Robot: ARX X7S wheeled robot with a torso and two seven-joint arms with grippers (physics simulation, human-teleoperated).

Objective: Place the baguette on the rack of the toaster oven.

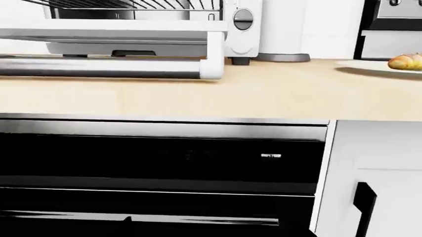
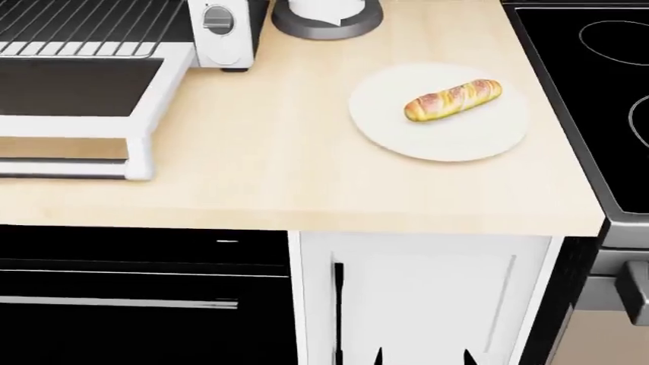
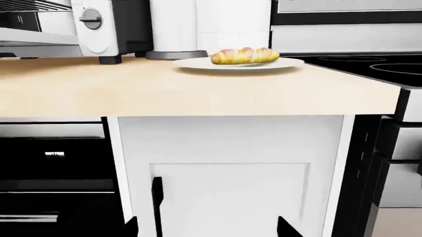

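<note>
On plate (image 2: 476, 141), baguette (image 2: 454, 99) (mid-counter)

A home kitchen. Pale wood counter (image 2: 304, 167), white cabinet (image 2: 426, 296) beneath. Black stove (image 2: 598, 91) beside it, toaster oven (image 2: 218, 34) on top.

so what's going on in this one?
Nothing is being handled yet. The baguette lies on a white plate on the counter, untouched. The toaster oven stands to its left with the door folded down and the rack exposed. Both arms are low, in front of the cabinets; their jaws barely show.
</note>
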